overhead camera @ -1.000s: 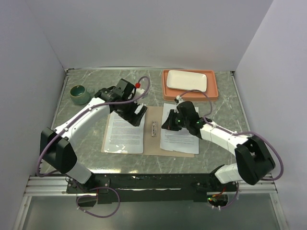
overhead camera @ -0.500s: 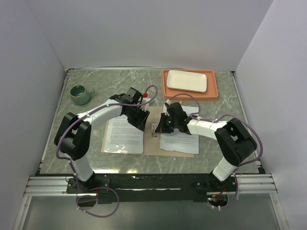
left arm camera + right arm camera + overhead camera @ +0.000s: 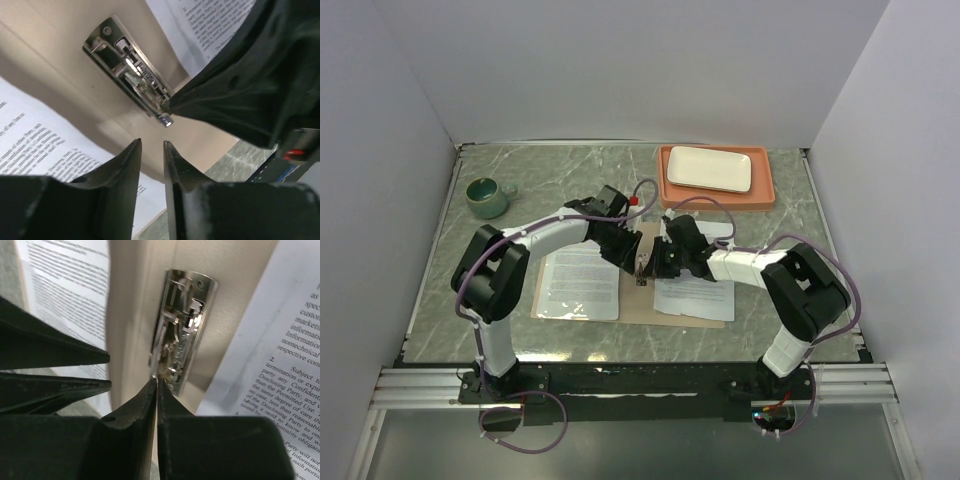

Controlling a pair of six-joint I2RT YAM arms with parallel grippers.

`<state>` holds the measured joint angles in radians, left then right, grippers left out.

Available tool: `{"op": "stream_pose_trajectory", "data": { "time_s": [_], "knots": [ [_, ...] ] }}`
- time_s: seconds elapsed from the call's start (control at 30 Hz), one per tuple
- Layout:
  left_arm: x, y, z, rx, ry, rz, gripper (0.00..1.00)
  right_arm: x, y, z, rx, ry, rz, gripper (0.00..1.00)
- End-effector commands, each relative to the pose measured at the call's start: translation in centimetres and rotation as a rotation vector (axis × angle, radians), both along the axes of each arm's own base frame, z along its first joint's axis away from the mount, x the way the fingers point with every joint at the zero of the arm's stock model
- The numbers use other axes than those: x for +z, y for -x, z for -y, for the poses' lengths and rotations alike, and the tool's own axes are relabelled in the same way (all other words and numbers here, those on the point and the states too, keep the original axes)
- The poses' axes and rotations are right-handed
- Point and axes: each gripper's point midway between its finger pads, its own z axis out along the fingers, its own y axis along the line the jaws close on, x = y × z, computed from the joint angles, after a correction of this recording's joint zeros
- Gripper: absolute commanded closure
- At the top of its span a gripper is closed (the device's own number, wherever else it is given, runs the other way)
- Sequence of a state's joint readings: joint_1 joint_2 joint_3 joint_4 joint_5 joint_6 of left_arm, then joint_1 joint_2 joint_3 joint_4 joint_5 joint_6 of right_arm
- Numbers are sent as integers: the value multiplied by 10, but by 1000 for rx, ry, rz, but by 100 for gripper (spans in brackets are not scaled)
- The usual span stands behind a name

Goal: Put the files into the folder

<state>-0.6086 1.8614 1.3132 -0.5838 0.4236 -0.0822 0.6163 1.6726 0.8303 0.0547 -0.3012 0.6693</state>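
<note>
Folder (image 3: 638, 302): tan, open flat at mid-desk (image 3: 540, 180), metal clip (image 3: 641, 268) on centre crease.
Left sheet (image 3: 575, 285), right sheet (image 3: 698, 298): white, dense black print, one on each folder half.
Left gripper (image 3: 150, 142): above crease just beside clip, fingers narrowly apart, nothing between.
Right gripper (image 3: 156, 381): fingers nearly together, tips touching clip's end; grip not discernible.
Edges: orange tray (image 3: 765, 190) with white plate (image 3: 710, 168) near, behind right sheet; green cup (image 3: 485, 197) well apart, far left; bare desk either side of folder.
</note>
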Motion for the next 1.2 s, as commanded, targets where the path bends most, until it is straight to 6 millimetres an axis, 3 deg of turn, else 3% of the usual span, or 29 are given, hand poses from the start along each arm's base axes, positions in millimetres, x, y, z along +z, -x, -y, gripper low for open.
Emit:
{"op": "stream_pose_trajectory", "data": {
  "time_s": [0.0,0.17,0.37,0.77,1.17],
  "knots": [
    [14,-9,23,-6,67,21,71,-8,2,-2,-8,-10,-1,83],
    [4,-9,25,-3,52,8,74,-13,7,1,-14,-13,-10,69],
    [-3,-7,23,7,38,4,75,-22,10,2,-19,-18,-26,67],
    [-22,0,9,7,-19,-7,76,-53,21,6,-48,0,-118,86],
    [-24,-5,-13,43,-36,-12,68,-70,30,16,-70,35,-153,89]
  ]
}}
